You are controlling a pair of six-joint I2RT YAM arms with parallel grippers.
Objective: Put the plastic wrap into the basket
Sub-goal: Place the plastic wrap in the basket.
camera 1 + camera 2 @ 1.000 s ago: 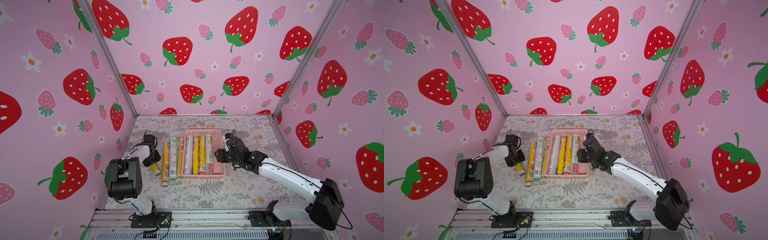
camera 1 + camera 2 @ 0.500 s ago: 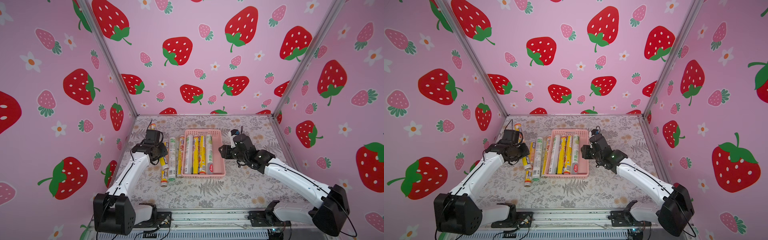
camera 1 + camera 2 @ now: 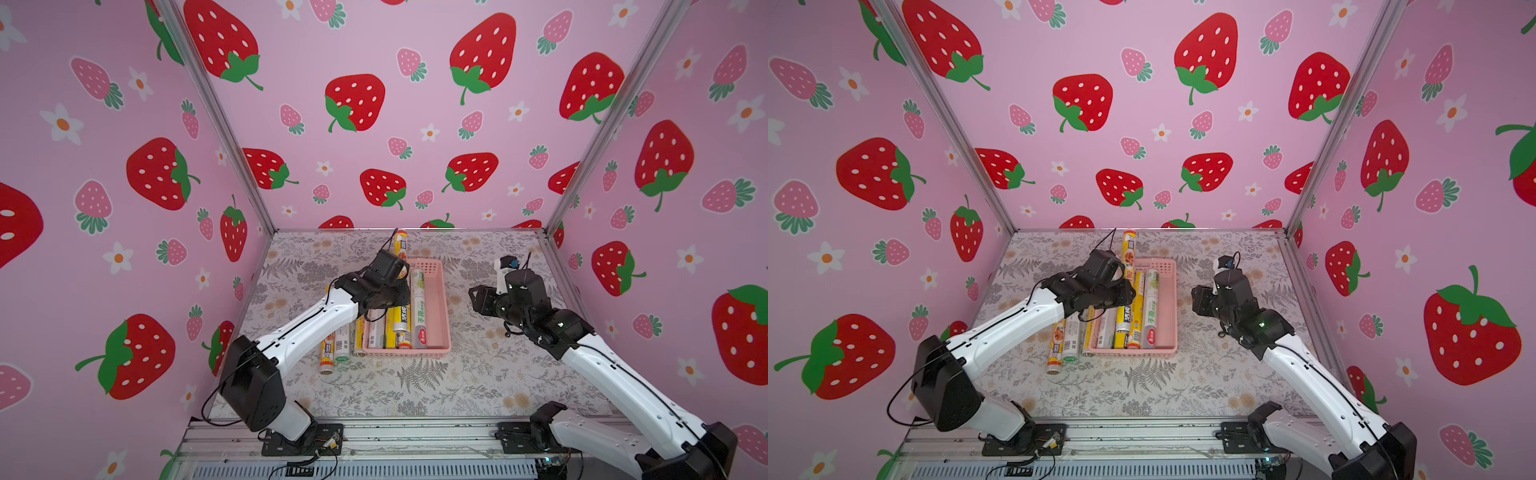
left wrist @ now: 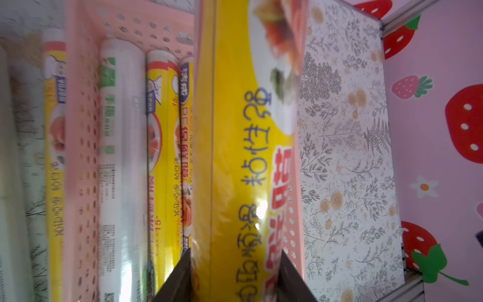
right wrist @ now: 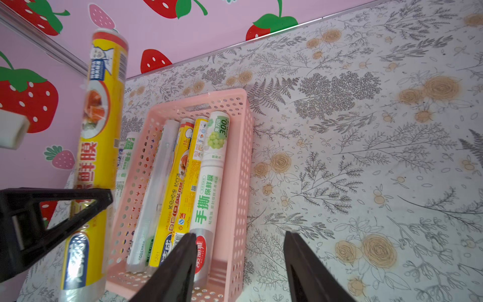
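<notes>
My left gripper (image 3: 390, 293) (image 4: 235, 255) is shut on a yellow roll of plastic wrap (image 3: 401, 245) (image 3: 1128, 253) (image 5: 99, 117). It holds the roll raised and tilted over the left part of the pink basket (image 3: 444, 309) (image 3: 1173, 309) (image 5: 198, 100). Several rolls, yellow and white-green, lie side by side in the basket (image 3: 419, 311). Three more rolls (image 3: 343, 343) (image 3: 1072, 336) lie on the table against the basket's left wall. My right gripper (image 3: 476, 301) (image 5: 239, 235) hangs open and empty just right of the basket.
The floral table (image 3: 415, 382) is walled by pink strawberry panels at the back and on both sides. The left arm's white link (image 3: 307, 328) reaches across above the loose rolls. The basket's right third (image 3: 434, 316) holds no roll.
The left arm has lifted a yellow roll from the loose row and carried it right, over the basket. The right gripper has drawn back to the right, away from the basket.
</notes>
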